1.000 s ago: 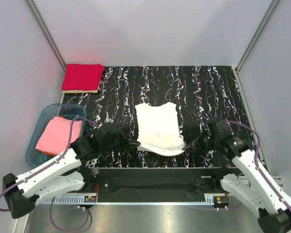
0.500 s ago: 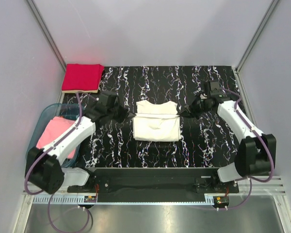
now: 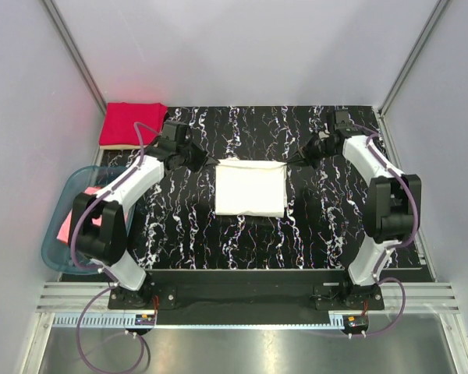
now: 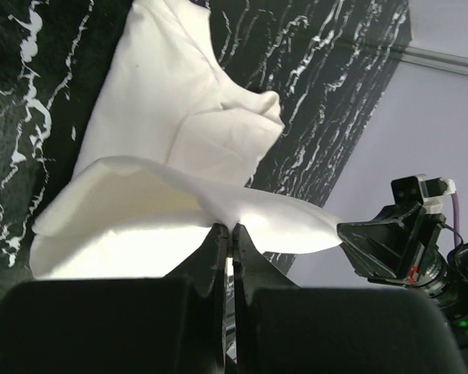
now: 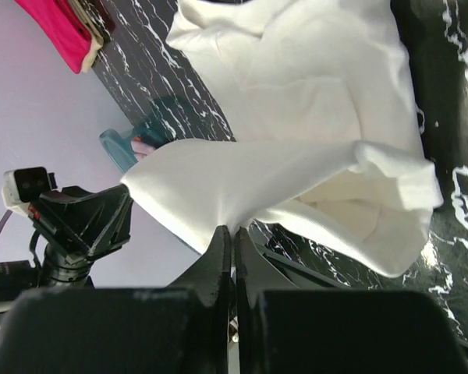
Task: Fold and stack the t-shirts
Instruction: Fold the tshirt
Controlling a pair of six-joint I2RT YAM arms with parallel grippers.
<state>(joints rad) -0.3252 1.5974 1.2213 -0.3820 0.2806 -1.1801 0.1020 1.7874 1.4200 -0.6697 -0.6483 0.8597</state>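
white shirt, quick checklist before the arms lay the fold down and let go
1. Left gripper pinching the white shirt: ok.
2. Right gripper pinching the white shirt: ok.
3. Held edge lying flat on the lower layer: not ok, both wrist views show it raised.
4. Fold squared up as seen from above: ok, a neat rectangle.
5. Creases under the top layer: cannot tell.
6. Folded red shirt at the far left corner, ready for stacking: ok.

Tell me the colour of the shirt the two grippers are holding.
The shirt is plain white, seen best in the top external view.
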